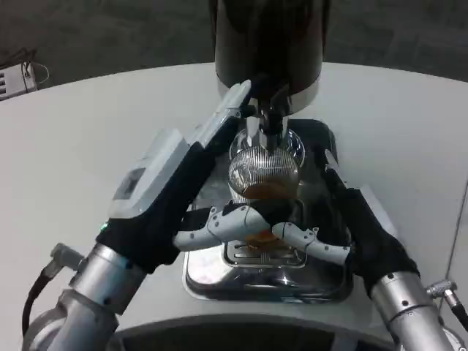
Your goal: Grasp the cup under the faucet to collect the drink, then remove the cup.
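Observation:
A ribbed clear glass cup (263, 167) stands on the drip tray (219, 281) right under the black faucet (272, 115), with amber drink in its lower part. My right hand (329, 230) comes in from the right and stays open by the cup low down, its white fingers (219, 223) not yet closed around the base. My left hand (172, 179) stretches up and forward on the cup's left. Its straight fingertips (235, 93) lie beside the dispenser's lower edge, left of the faucet, and it holds nothing.
The tall dark dispenser (267, 44) rises at the back centre of the white round table (88, 124). The chrome tray's grille (252, 254) lies beneath my right fingers. A white box with cables (14, 79) sits at the far left edge.

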